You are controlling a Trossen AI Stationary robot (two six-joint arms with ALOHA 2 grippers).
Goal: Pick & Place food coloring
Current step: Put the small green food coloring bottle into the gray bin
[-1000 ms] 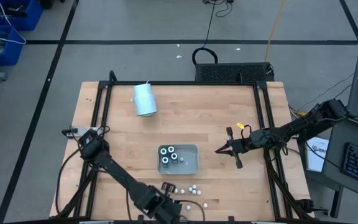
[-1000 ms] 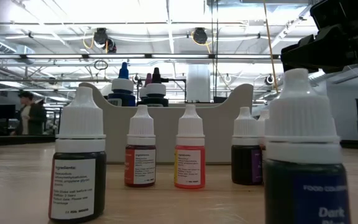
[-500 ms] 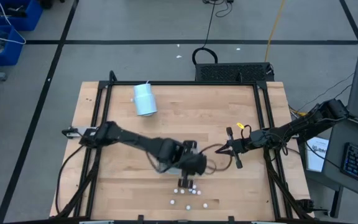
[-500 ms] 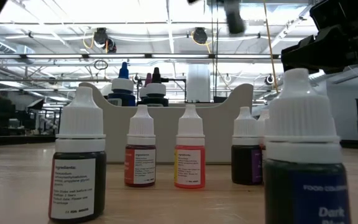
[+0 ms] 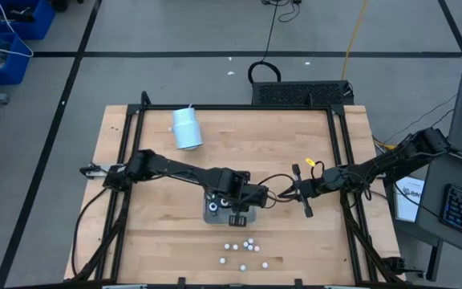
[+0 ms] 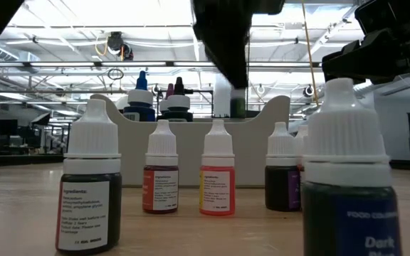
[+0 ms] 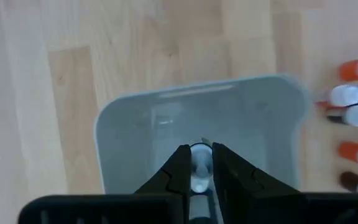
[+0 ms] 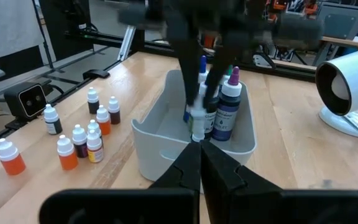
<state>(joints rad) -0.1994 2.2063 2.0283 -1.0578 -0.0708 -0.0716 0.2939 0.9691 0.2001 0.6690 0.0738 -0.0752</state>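
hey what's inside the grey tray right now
Several taller dark bottles stand at one end of the grey tray. The left gripper hangs over it, jaws clamping a small white-capped bottle. The arm hides part of the tray floor.

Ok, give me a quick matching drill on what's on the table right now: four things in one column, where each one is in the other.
Things:
1. left gripper
2. right gripper
3. white cylinder
4. loose white-capped bottles

Places:
A. held up on a stand near the table's far edge
B. standing on the bare wood on the near side of the grey tray
C. over the grey tray, shut on a small bottle
D. beside the tray on its right, shut and empty

Pairs: 1-C, 2-D, 3-A, 4-B
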